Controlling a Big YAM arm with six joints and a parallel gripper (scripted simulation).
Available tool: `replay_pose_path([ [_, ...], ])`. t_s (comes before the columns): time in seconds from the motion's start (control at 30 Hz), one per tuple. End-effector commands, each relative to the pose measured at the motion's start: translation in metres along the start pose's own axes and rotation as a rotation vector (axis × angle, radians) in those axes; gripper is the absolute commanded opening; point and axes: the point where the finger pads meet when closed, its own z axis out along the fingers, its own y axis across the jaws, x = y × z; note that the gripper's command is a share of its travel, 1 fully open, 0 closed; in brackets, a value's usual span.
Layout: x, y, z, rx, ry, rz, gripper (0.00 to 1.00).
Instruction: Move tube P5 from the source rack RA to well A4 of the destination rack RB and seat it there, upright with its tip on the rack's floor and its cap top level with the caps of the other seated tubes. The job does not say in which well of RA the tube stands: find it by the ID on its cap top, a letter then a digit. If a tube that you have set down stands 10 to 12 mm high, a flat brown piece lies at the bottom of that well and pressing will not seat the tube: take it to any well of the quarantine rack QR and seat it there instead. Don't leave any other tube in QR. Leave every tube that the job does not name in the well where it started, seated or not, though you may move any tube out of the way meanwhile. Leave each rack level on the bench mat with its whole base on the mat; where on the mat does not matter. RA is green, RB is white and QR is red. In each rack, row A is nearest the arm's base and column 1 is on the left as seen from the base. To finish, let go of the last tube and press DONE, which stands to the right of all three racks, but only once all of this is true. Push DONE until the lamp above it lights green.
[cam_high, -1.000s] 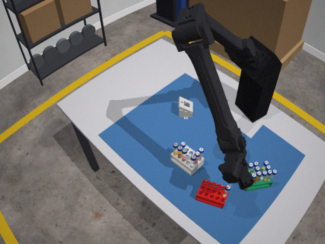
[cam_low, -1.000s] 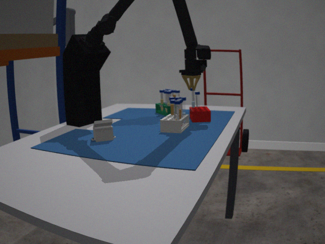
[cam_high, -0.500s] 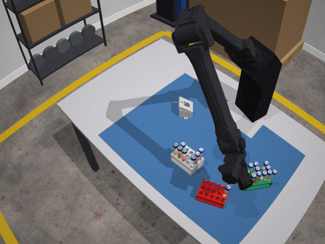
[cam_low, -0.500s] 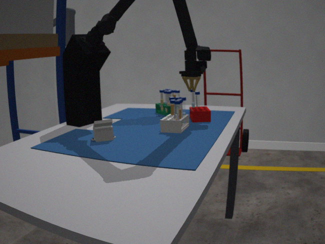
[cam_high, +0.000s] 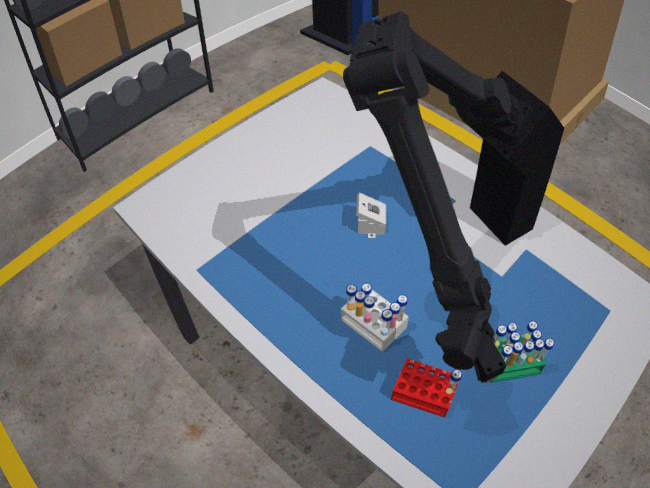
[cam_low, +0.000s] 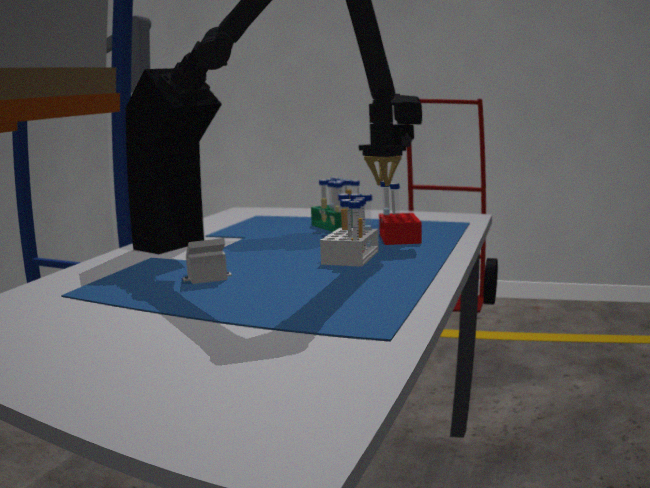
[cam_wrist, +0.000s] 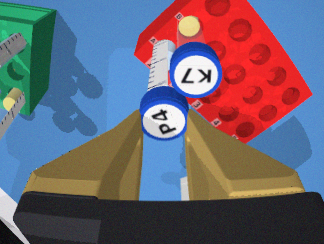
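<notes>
Hand (cam_wrist: 165, 134) clamping blue-capped tube P4 (cam_wrist: 163, 117)

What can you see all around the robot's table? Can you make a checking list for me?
Surface: white table with a blue bench mat.
Job's things: green rack full of tubes; white rack with several tubes; red rack holding tube K7 at the middle well of an end row; DONE button box.
Clutter: nothing seen.
Grippers: gripper shut on tube P4, held beside the red rack, next to K7.
Cables: nothing seen.
Surroundings: shelf unit with boxes, big cardboard crate, red hand truck, yellow floor line.
</notes>
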Motion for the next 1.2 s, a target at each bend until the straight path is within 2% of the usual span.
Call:
replay_pose_path([
  [0.0,-0.009,-0.011,0.003,0.017,-0.017,0.005,0.0],
  [0.17,-0.008,-0.015,0.004,0.022,-0.016,0.013,0.0],
  [0.2,-0.014,-0.015,-0.005,0.026,-0.032,0.01,0.0],
  [0.37,-0.008,-0.012,0.008,0.018,-0.014,0.008,0.0],
  [0.47,-0.011,-0.017,0.001,0.026,-0.027,0.013,0.0],
  [0.87,-0.009,-0.013,0.008,0.02,-0.017,0.009,0.0],
  [0.9,-0.009,-0.008,0.002,0.014,-0.021,0.006,0.0],
  [1.07,-0.009,-0.008,0.002,0.014,-0.021,0.006,0.0],
  [1.1,-0.009,-0.008,0.002,0.014,-0.021,0.006,0.24],
  [1.17,-0.009,-0.008,0.002,0.014,-0.021,0.006,0.24],
])
